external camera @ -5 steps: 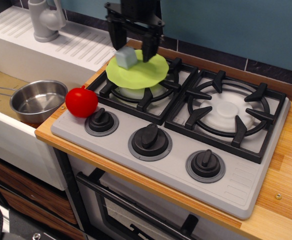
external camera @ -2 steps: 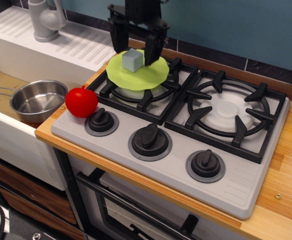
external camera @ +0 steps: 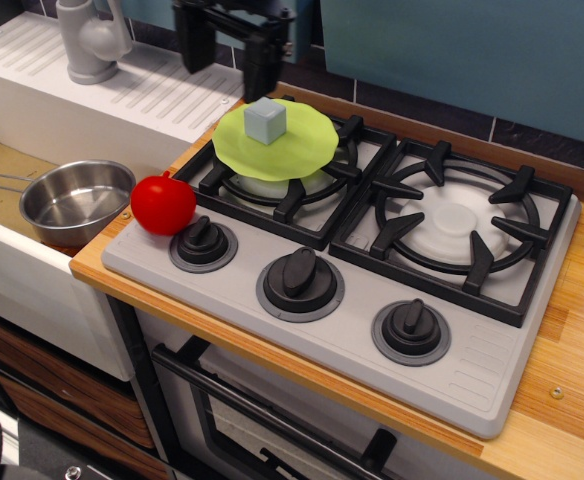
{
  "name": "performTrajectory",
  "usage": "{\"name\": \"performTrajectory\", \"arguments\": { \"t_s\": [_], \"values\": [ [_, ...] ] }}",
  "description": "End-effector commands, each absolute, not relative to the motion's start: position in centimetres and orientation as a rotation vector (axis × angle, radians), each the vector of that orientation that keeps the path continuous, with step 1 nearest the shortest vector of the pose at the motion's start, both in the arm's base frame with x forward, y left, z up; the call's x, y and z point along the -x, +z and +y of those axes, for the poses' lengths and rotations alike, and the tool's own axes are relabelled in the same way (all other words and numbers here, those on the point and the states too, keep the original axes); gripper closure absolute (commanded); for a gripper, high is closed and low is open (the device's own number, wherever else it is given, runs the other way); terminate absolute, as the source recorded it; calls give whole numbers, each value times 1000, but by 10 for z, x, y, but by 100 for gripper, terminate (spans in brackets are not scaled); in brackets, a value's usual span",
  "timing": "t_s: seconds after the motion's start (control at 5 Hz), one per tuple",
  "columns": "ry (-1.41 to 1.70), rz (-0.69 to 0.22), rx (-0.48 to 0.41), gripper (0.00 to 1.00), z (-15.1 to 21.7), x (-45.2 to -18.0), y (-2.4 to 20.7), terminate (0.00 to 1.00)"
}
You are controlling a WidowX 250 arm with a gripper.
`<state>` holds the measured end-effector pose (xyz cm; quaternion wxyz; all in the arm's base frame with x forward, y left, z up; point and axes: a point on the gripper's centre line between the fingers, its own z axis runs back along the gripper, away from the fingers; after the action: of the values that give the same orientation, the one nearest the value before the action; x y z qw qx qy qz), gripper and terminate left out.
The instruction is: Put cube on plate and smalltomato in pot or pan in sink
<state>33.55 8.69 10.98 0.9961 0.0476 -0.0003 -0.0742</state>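
Your first half of the task looks finished: the cube [external camera: 265, 121] sits on the plate [external camera: 302, 150], a little toward the plate's back, and nothing touches it. The plate lies on the back-left burner of the stove [external camera: 372, 290].

The gripper [external camera: 228, 60] is up near the top edge of the view, above the border between the stove and the white drainboard [external camera: 122, 95]. Its two black fingers hang down with a clear gap between them and they hold nothing, so it is released.

What matters for you now is the smalltomato [external camera: 163, 203]. From the gripper it lies toward the camera and a little to the left in the view, and also lower. It rests at the front-left corner of the stove, just beside the left knob [external camera: 202, 243], close to the edge of the bench [external camera: 572, 330]. The tomato is round, so it has no long axis, and I judge that the fingers need no particular turn before they close on it.

The pot or pan [external camera: 76, 201] stands in the sink [external camera: 12, 270], just to the left of the tomato, with its thin handle pointing left, out of the view. The bowl looks empty. So after the grasp I expect only a short carry to the left, over the bench edge, and then down into the bowl.

One risk, as I judge it: the tomato is glossy and near the edge, so a push from one finger could roll it off.
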Motion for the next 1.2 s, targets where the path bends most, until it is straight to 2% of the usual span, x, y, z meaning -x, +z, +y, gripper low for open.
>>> {"name": "performTrajectory", "arguments": {
  "t_s": [0.0, 0.2, 0.4, 0.6, 0.8, 1.0],
  "values": [
    [-151, -84, -123, 0, 87, -340, 138, 0],
    [-151, -84, -123, 0, 87, -340, 138, 0],
    [-99, -43, -123, 0, 89, -326, 146, 0],
    [-49, -36, -78, 0, 92, -311, 147, 0],
    [-37, -56, -45, 0, 99, -304, 144, 0],
    [-51, -142, -43, 0, 105, -298, 136, 0]
  ]
}}
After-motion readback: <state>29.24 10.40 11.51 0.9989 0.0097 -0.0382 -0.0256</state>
